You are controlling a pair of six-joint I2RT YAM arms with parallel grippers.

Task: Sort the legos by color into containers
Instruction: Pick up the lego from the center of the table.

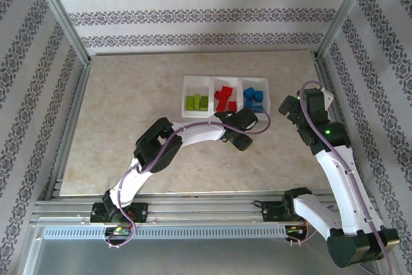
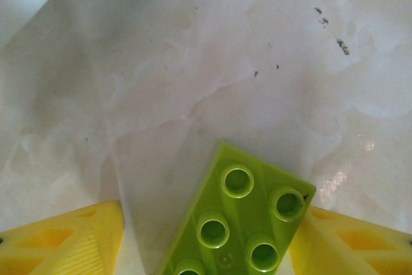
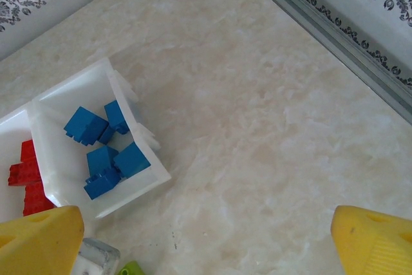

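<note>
Lime brick [image 2: 238, 223] inside left pincer [image 2: 212, 209]; fingers [image 2: 71, 243] parted.

You see the white tray [image 1: 212, 88] lying crosswise on the far half of the table [image 1: 129, 127], three square compartments in a row. The left one holds the green bricks [image 1: 197, 102], the middle the red bricks [image 1: 224, 98], and the right the blue bricks [image 1: 255, 98] in a loose jumble. One lime brick [image 2: 241, 217] lies outside on the table, studs up, turned diagonally.
</note>
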